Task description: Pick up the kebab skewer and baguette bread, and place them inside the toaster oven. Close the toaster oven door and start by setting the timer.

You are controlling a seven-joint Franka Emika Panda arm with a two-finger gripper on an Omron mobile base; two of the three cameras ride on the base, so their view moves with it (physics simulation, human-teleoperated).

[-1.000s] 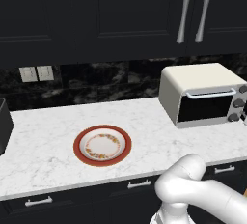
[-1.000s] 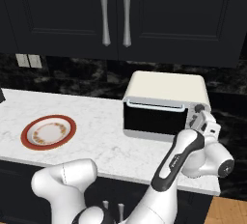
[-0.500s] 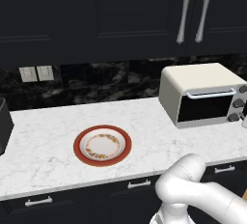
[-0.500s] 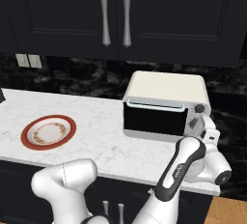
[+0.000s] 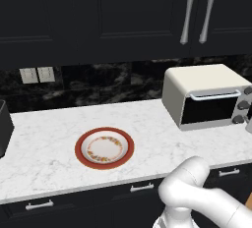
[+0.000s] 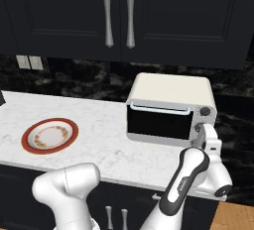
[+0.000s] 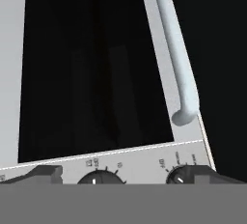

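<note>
white arm bent low, open gripper (image 6: 204, 134) at toaster oven (image 6: 171, 106) knobs (image 7: 101, 178)

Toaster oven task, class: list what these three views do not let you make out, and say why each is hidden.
- Inside of the toaster oven: hand view, the dark glass of the toaster oven door shows nothing behind it.
- Knob markings: hand view, too small and cut off at the bottom.
- Gripper tips: right base view, hidden behind the hand.

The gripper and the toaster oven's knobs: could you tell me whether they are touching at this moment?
Cannot tell. In the hand view the gripper is open, a fingertip on each side over the knobs on the toaster oven, but no gap or contact shows plainly.
</note>
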